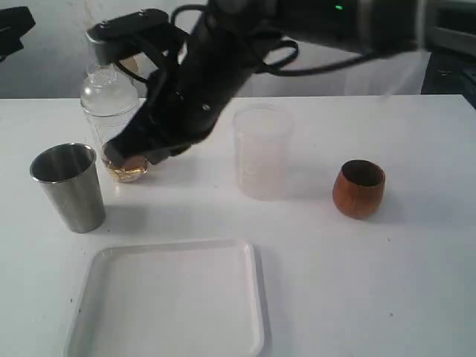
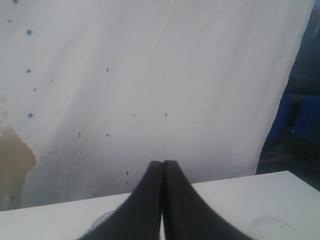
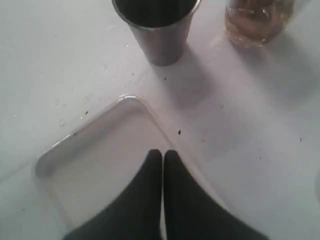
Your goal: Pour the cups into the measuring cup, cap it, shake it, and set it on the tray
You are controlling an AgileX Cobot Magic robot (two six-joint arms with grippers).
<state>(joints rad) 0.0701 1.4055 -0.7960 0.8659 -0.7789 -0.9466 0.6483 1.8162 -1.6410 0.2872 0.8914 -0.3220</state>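
Observation:
The clear measuring cup (image 1: 109, 104) stands at the back left with a rounded clear cap on top and amber liquid in its base (image 3: 256, 22). The steel tumbler (image 1: 68, 186) stands in front of it, to the left, also seen in the right wrist view as the steel tumbler (image 3: 157, 30). Far to the right sits the wooden cup (image 1: 359, 188). The white tray (image 1: 171, 301) lies at the front. My right gripper (image 3: 163, 152) is shut on nothing; its arm reaches across and hangs beside the measuring cup, hiding part of it. My left gripper (image 2: 163, 162) is shut, pointing at the backdrop.
A cloudy frosted container (image 1: 262, 152) stands mid-table between the measuring cup and the wooden cup. The black right arm (image 1: 201, 82) spans the back of the table. A white curtain (image 2: 150, 75) hangs behind the table.

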